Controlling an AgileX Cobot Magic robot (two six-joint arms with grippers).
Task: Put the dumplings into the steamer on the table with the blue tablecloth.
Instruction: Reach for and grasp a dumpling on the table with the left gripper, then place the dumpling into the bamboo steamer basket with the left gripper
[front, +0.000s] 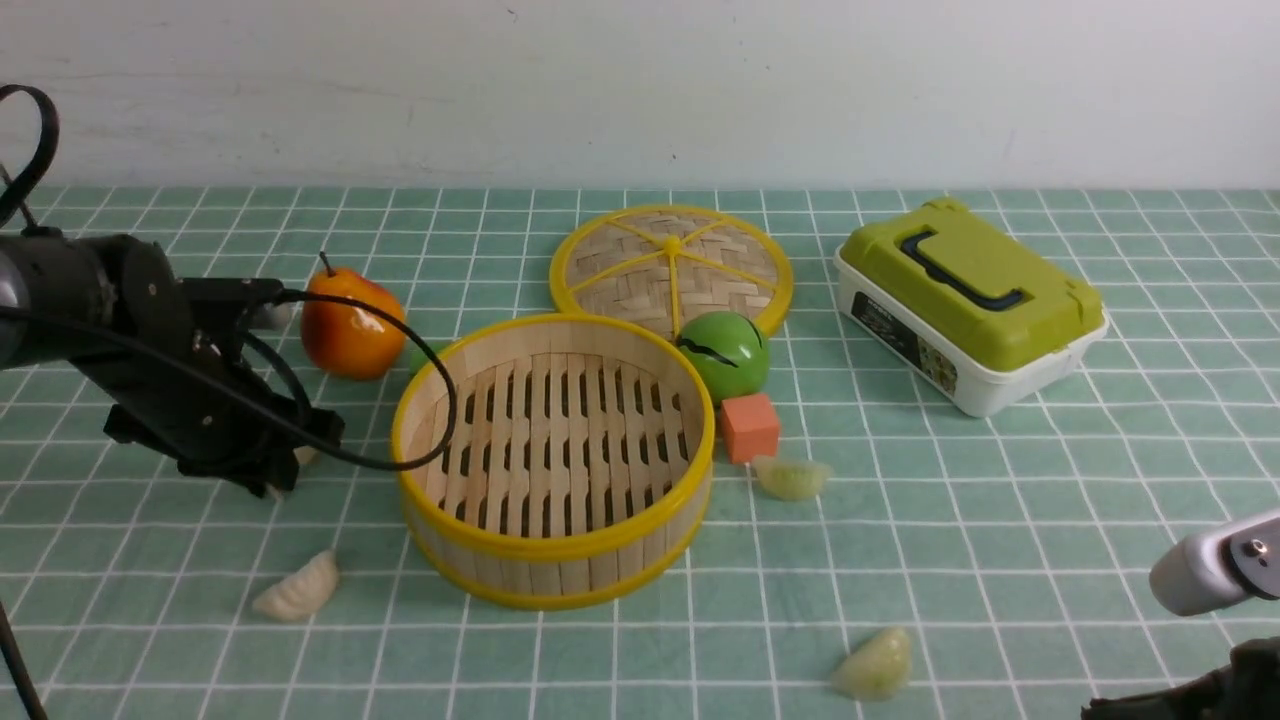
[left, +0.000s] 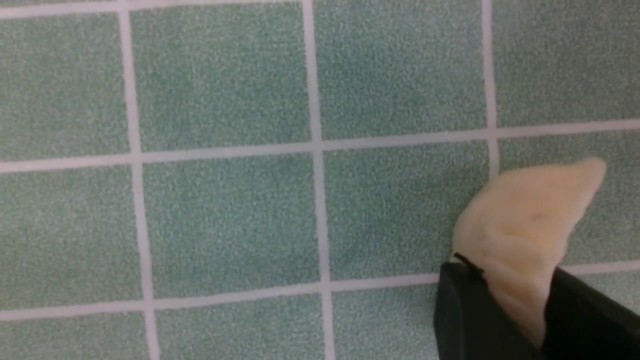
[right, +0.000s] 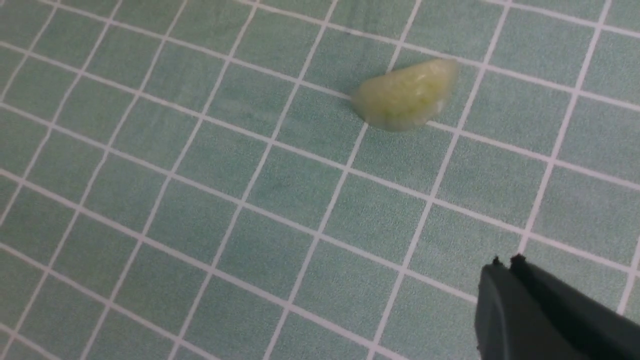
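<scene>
The left end effector (left: 505, 280) is pinching a creamy white dumpling (left: 525, 225) between its two dark fingers (left: 460, 310). Most of the crescent sticks out past the tips, over the green‑checked tabletop (front: 1000, 500). Whether the dumpling is clear of the cloth, I cannot tell. The steamer (front: 560, 560) sits just to the right of that end effector with nothing on its slatted floor. A second white dumpling (front: 297, 590) lies on the cloth nearer the robot than the end effector, a little apart from it. An orange‑red fruit (front: 348, 322) stands farther away, beyond the arm.

The right end effector (right: 506, 262) has its fingertips pressed together and holds nothing. A pale green dumpling (right: 405, 95) lies on the cloth ahead of it, well apart from the tips. Another green dumpling (front: 792, 477) rests farther off, just beside the steamer's right wall and touching nothing I can see. An orange cube (front: 750, 427) stands right behind it.
</scene>
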